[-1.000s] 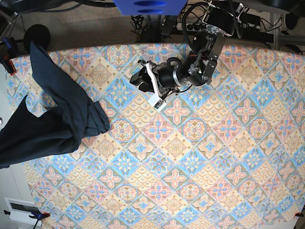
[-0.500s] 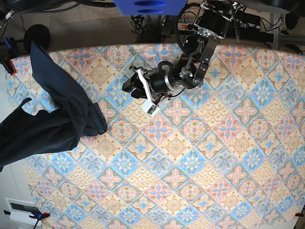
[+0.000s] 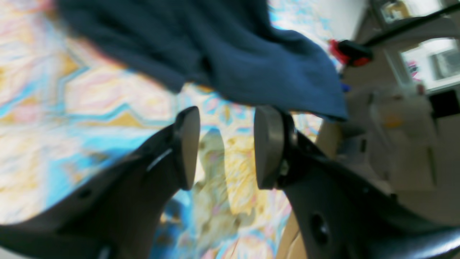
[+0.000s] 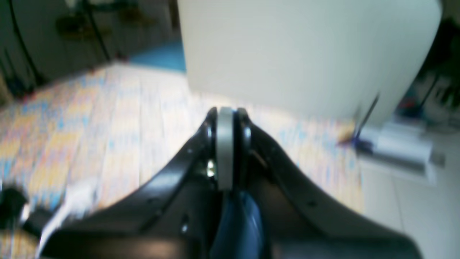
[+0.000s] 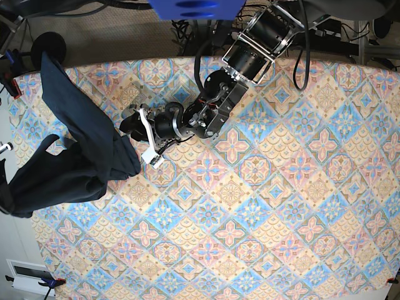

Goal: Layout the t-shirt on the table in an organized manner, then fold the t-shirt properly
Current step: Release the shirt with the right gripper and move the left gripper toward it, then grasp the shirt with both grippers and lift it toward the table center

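The dark navy t-shirt point(image 5: 87, 147) lies bunched at the table's point(image 5: 262, 206) left edge, with one strip running to the far left corner and its lower part hanging off the side. My left gripper point(image 5: 127, 125) is open just right of the bunch. In the left wrist view its fingers point(image 3: 187, 144) stand apart over the patterned table point(image 3: 90, 108), with the t-shirt point(image 3: 251, 54) right in front and nothing between them. My right gripper point(image 4: 226, 118) is shut, and navy cloth point(image 4: 237, 223) shows pinched low between its jaws. It sits off the table's left side, partly in the base view at its left edge.
A red clamp point(image 3: 350, 52) holds the table cover at the far left corner, also seen as a clamp point(image 5: 9, 81) from above. Cables and a power strip point(image 5: 250, 34) lie behind the table. A large pale panel point(image 4: 305, 54) stands ahead of the right gripper.
The left arm has stretched leftward across the table, bringing its open gripper up to the t-shirt. The hanging part of the shirt has shifted to the right, back toward the table.
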`<state>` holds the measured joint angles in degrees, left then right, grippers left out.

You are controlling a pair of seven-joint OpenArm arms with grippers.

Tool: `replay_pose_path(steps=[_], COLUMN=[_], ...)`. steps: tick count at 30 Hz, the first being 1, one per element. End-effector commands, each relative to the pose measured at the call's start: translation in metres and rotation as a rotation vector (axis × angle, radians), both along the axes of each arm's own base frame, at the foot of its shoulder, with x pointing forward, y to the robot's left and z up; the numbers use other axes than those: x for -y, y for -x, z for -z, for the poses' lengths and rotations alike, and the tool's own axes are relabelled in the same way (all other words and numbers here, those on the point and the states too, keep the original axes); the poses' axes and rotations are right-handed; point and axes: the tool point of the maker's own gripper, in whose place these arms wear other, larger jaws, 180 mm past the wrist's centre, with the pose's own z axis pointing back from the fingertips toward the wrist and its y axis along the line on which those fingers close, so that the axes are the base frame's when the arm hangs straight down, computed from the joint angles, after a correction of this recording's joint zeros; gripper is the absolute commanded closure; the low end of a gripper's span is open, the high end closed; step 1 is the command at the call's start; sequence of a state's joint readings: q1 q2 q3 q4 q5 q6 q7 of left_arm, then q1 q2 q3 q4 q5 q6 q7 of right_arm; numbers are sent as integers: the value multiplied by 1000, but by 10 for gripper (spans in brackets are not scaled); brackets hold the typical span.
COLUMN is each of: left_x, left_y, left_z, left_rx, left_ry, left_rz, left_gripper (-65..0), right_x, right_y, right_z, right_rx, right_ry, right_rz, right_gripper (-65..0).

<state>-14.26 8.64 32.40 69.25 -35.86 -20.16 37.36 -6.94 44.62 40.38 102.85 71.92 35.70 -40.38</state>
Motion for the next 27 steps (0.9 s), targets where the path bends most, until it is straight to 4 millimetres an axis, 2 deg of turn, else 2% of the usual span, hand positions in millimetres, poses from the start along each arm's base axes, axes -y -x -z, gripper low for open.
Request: replay_pose_path(steps=[1,7,9,12,14,16,20,22,25,27], left_x=[6,6,6,7,-1,-6,-14,-21,-31,-36], left_y=[-13,-17,-16,-14,-13,-13,-9,-10,-11,-12], left_z=[-22,-21,-20,-22,-16,-15,-16,-13,-5,-2], left_rx=[55,93,88,88,89,95,108,113,114,114], left_ry=[53,38,40,47,33,28,29,15,-11,-23], left_rz=[-14,-24,-25,-22,-26,-30,-34,-37,-40,-43], left_gripper=[-248,-245,-245,-245,-245,-245,-245,-245,-245,-245], right_x=[-1,-8,2,34,51,68,83,77,55,48], right_y=[1,-1,-3,-5,-15,-28,-34,-35,-42,-39], right_z=[-17,31,56,97,103,100,105,111,120,130], right_rx=[35,-102,-157,-258,-234,-209,-230,-240,-243,-263], right_ry=[19,4,73,297,402,480,540,545,548,553], right_rz=[-11,-9,56,226,342,438,515,503,451,440], right_gripper=[0,0,0,0,0,0,-23,-62,-136,-171])
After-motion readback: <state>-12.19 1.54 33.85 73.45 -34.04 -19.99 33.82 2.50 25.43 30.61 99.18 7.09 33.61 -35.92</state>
